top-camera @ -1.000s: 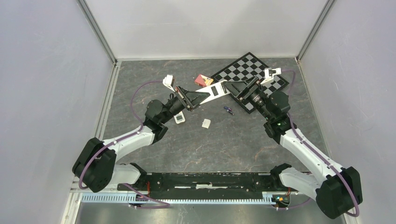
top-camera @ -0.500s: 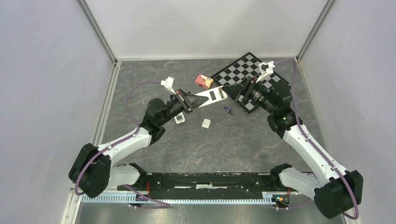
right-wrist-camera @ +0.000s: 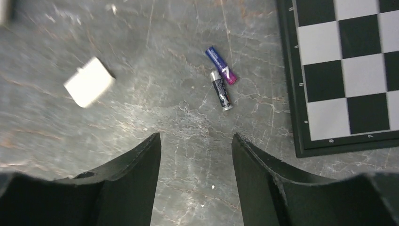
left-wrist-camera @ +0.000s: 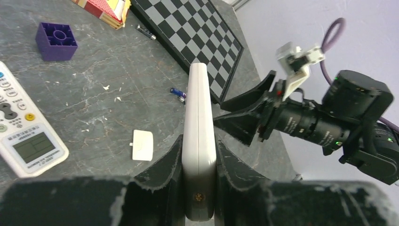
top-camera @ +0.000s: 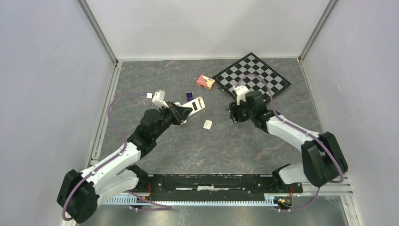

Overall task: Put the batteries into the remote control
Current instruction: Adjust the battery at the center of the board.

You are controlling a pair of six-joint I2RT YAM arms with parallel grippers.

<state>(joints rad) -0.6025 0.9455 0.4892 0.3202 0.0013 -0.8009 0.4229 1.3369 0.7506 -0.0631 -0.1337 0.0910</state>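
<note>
The remote control, slim and pale, stands edge-on between the fingers of my left gripper, which is shut on its near end. From above, the remote control sticks out to the right of my left gripper, raised off the table. Two batteries lie side by side on the stone surface, one purple-blue, one dark. My right gripper hovers just short of them, open with nothing between its fingers. In the top view my right gripper partly hides them.
A chessboard lies at the back right, its edge close beside the batteries. A small white cover piece lies mid-table. A second remote lies face up, with a purple block, a card box and a stray battery behind.
My right gripper has left the remote's far end, swung down over the two batteries, and its jaws have narrowed a little. My left arm has drawn the remote back to the left.
</note>
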